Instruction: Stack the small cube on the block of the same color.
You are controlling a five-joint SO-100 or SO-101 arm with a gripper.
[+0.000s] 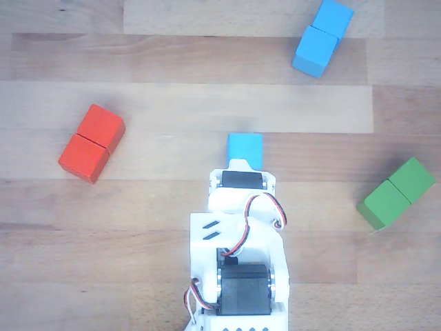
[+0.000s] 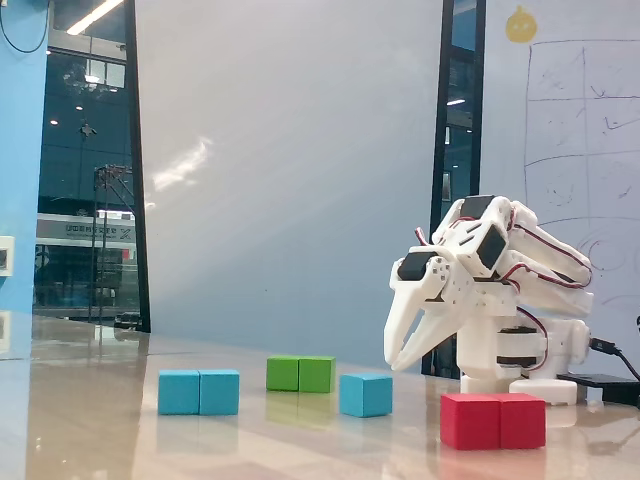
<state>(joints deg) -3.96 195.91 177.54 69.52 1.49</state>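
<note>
From above, in the other view, the white arm (image 1: 238,255) covered the lower middle of the wooden table (image 1: 138,207), and its own body hid the fingers entirely. The small cube (image 1: 245,150) peeked out just past the arm's front edge, its near side cut off beneath it. The block (image 1: 322,37) lay well apart, up at the top right, angled, seam visible. A red block (image 1: 91,143) sat to the left, a green block (image 1: 396,192) to the right.

The fixed view, from the side, showed more: the gripper (image 2: 398,362) hung tips-down above the table, jaws shut and pinching nothing, just right of and above the small cube (image 2: 365,394). The block (image 2: 199,391) rested far left, the green one (image 2: 300,373) behind, and the red one (image 2: 493,420) nearest the camera.
</note>
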